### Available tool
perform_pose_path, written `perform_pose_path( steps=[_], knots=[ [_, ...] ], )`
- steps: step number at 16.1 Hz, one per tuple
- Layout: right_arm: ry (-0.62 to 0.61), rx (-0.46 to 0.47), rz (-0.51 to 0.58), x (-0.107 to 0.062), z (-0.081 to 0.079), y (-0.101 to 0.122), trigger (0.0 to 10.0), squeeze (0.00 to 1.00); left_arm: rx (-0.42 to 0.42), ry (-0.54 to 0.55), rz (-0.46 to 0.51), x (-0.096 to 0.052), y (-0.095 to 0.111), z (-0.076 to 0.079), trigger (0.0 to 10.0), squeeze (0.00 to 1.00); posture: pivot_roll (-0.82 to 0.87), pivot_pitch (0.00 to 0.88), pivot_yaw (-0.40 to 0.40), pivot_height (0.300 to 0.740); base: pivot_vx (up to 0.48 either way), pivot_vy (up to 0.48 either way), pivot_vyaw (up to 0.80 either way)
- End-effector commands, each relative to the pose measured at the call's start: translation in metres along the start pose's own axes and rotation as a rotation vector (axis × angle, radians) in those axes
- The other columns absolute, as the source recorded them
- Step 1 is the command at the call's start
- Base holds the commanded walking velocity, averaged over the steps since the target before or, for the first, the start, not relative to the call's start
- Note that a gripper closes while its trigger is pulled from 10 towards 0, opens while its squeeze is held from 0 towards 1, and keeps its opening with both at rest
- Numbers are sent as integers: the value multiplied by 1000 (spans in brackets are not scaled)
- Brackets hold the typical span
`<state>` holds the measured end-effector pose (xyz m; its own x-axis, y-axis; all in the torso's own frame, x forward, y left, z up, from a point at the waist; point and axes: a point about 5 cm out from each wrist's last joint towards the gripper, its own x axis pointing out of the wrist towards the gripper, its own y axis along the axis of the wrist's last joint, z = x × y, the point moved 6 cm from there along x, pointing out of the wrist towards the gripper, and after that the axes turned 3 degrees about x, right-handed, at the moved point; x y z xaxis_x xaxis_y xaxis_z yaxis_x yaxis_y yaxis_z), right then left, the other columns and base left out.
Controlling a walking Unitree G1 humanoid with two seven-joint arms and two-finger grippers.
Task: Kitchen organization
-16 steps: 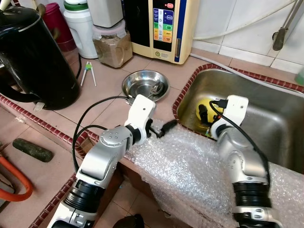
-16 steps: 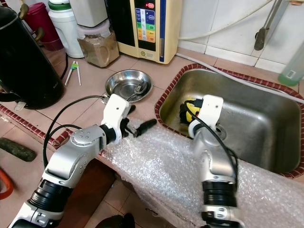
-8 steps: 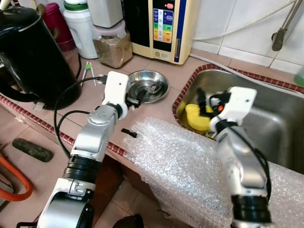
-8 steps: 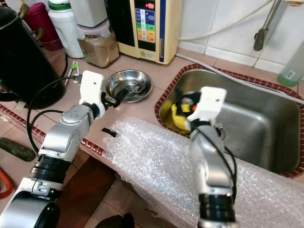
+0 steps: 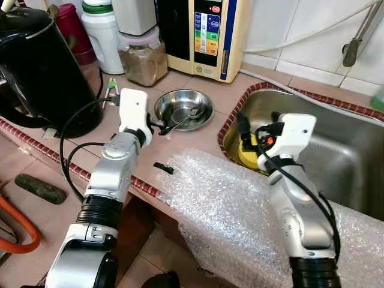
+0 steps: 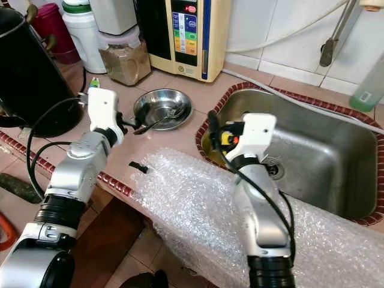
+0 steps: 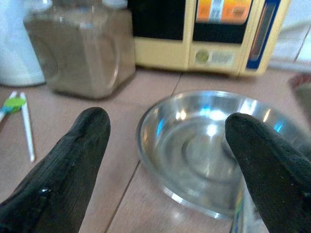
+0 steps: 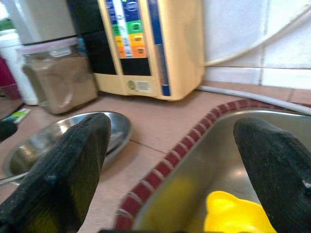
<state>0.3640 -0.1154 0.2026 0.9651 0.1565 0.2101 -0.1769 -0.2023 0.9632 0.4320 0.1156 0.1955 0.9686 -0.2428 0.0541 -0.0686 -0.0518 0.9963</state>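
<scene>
A steel bowl (image 5: 174,103) with a spoon in it sits on the tiled counter, left of the sink (image 5: 336,150). My left gripper (image 5: 161,125) hovers just at the bowl's near-left rim, open; in the left wrist view the bowl (image 7: 194,150) lies ahead between the spread fingers (image 7: 73,160). My right gripper (image 5: 258,123) hangs open over the sink's left corner. Below it a yellow object (image 5: 247,157) lies in the sink, also seen as the yellow object (image 8: 238,218) in the right wrist view.
Bubble wrap (image 5: 240,210) drapes over the counter's front edge, with a small black piece (image 5: 162,167) beside it. A black kettle (image 5: 42,72), a jar of brown powder (image 5: 142,60), a white container (image 5: 102,33) and a cream appliance (image 5: 207,36) line the back.
My left gripper moved from the bubble wrap's edge up to the bowl, and a black piece now lies on the counter. My right gripper rose out of the sink, away from the yellow object.
</scene>
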Motion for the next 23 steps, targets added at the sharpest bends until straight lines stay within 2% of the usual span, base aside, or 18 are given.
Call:
perform_pose_path(
  steps=[1,2,3,4,5,6,9,16,19,20,21,22,23],
  knots=[
    [29,-6,27,-2,-8,6,10000,1000,-11,-25,70,1,16,5,10000,1000,20,114,40,740,0,0,0],
    [34,-6,26,-3,-10,6,10000,1000,-18,-29,84,1,17,6,10000,1000,18,113,40,740,0,0,0],
    [52,-11,26,-4,-15,6,10000,1000,-12,-51,85,3,17,11,10000,0,15,110,39,740,0,0,0],
    [61,-12,27,-4,-17,7,10000,980,-12,-63,67,4,13,14,10000,0,11,109,38,740,0,0,0],
    [65,-15,27,-4,-17,7,10000,871,-23,-69,58,5,11,15,10000,0,9,108,36,740,0,0,0],
    [77,-30,26,-4,-18,7,10000,800,-58,-133,-28,7,-4,26,10000,0,7,106,38,740,0,0,0],
    [73,-32,25,-5,-17,7,10000,773,-65,-154,-58,2,-11,27,10000,0,12,104,39,740,0,0,0],
    [78,-32,19,-5,-18,4,10000,682,-15,-199,-84,-31,-19,27,10000,0,29,110,37,740,0,0,0],
    [120,-6,18,-5,-26,4,10000,655,-12,-205,-114,-36,-29,30,10000,0,31,111,38,740,0,0,0],
    [211,33,19,-10,-41,5,10000,514,0,-216,-126,-37,-34,33,10000,0,28,110,40,740,0,0,0],
    [295,34,9,-16,-56,4,10000,310,0,-225,-140,-37,-37,36,10000,0,24,110,42,740,0,0,0],
    [380,44,-16,-23,-72,1,10000,24,4,-230,-153,-36,-41,38,10000,0,19,108,44,740,0,0,0],
    [404,51,-26,-26,-76,-1,10000,0,7,-233,-156,-35,-42,38,10000,0,18,108,45,740,0,0,0]
  ],
)
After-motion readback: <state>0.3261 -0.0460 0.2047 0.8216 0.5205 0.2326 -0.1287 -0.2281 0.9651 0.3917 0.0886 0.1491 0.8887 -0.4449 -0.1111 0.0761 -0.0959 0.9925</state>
